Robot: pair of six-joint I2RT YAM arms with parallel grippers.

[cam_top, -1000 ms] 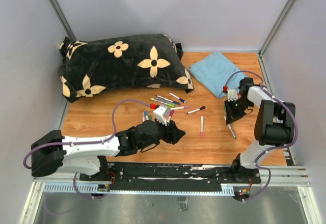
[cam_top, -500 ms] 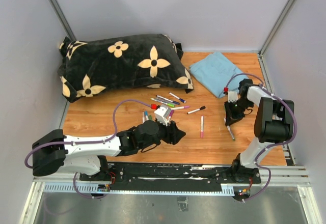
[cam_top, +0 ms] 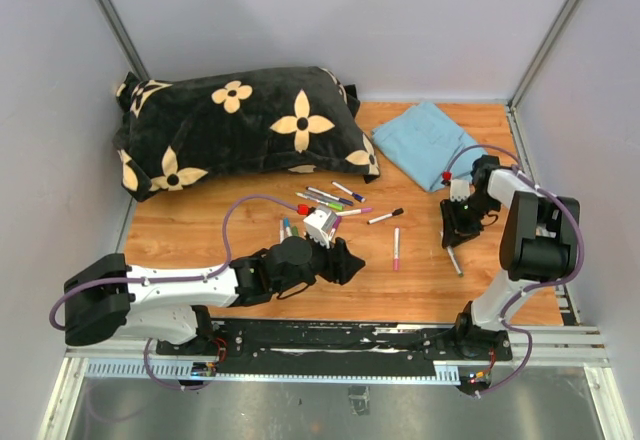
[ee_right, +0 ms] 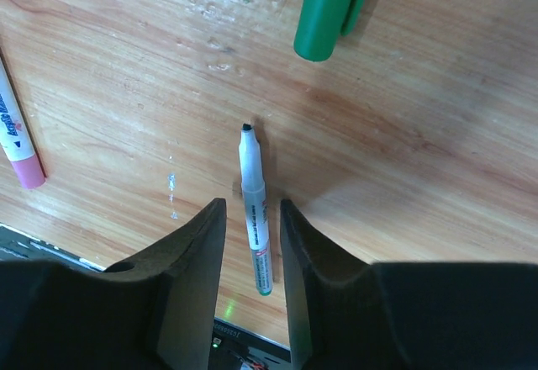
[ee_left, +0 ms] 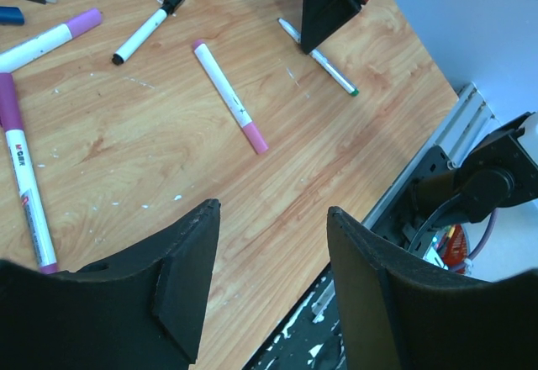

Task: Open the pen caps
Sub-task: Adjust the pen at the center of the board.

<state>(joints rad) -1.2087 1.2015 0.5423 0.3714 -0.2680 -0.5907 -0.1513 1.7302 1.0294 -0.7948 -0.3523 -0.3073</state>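
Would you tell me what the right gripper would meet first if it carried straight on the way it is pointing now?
The right gripper would probably meet the uncapped pen lying on the table, framed between its open fingers; how far below them it lies is unclear.

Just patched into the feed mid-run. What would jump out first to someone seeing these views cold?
The big black pillow with cream flowers dominates the far left of the table, with a blue cloth at the far right. Between them lie scattered marker pens. In the right wrist view, the open right gripper straddles an uncapped pen, with a green cap lying just beyond its tip.
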